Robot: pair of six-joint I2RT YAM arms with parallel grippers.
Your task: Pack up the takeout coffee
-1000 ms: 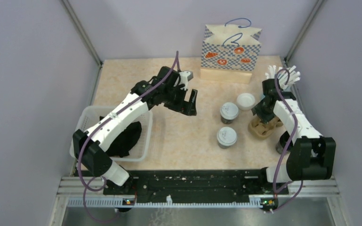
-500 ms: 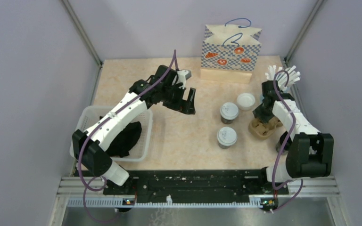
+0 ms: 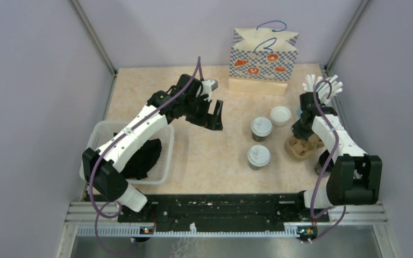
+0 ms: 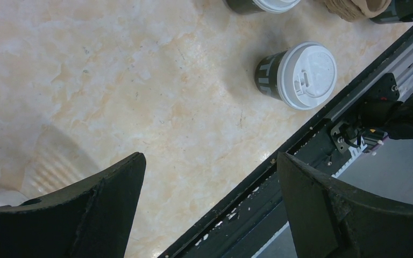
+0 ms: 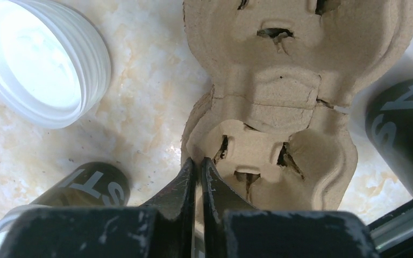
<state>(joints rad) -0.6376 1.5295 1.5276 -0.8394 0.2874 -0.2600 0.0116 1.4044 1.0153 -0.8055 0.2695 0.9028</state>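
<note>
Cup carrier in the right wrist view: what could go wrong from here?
1. The right gripper pinches only the thin rim of the cardboard cup carrier. Lifting may bend or tear that rim, or the rim may slip out of the grip.
2. A coffee cup, a loose lid and a dark cup sit close around the carrier. Dragging or swinging it could knock one of them.
</note>
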